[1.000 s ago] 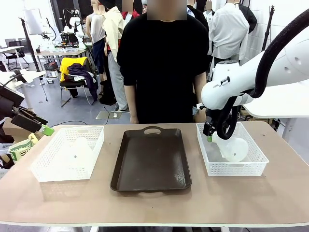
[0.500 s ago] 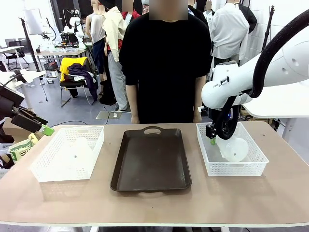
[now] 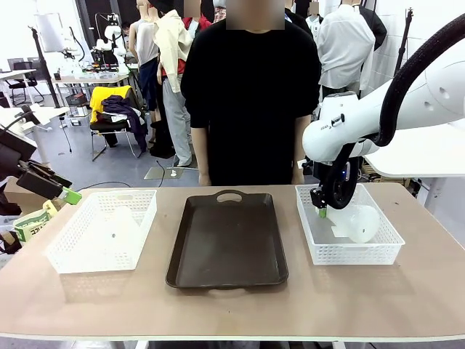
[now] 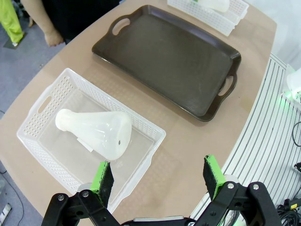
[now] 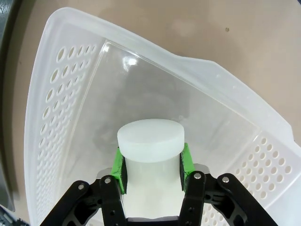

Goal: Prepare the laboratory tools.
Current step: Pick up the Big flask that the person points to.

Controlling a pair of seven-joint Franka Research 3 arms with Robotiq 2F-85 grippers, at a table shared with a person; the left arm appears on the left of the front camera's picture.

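Note:
Two frosted-white conical flasks are in view. One flask [image 3: 360, 222] lies in the right white basket [image 3: 385, 247], and my right gripper [image 3: 322, 211] is shut on its neck. In the right wrist view the green pads [image 5: 118, 168] press both sides of the capped neck of that flask [image 5: 150, 141], just above the floor of the basket [image 5: 70, 94]. The other flask [image 4: 96, 134] lies on its side in the left basket [image 4: 42, 101]. My left gripper [image 4: 157, 176] hovers open above and to the near side of that basket; in the front view the left gripper [image 3: 69, 195] sits at the far left.
A dark brown handled tray [image 3: 227, 240] lies between the two baskets, also seen from the left wrist as the tray [image 4: 169, 56]. A person in a black top [image 3: 247, 94] stands at the far edge. The table's near strip is bare.
My right gripper's fingers have closed on the flask's neck, and the flask's body has shifted slightly right and up in the basket. The left arm has not moved.

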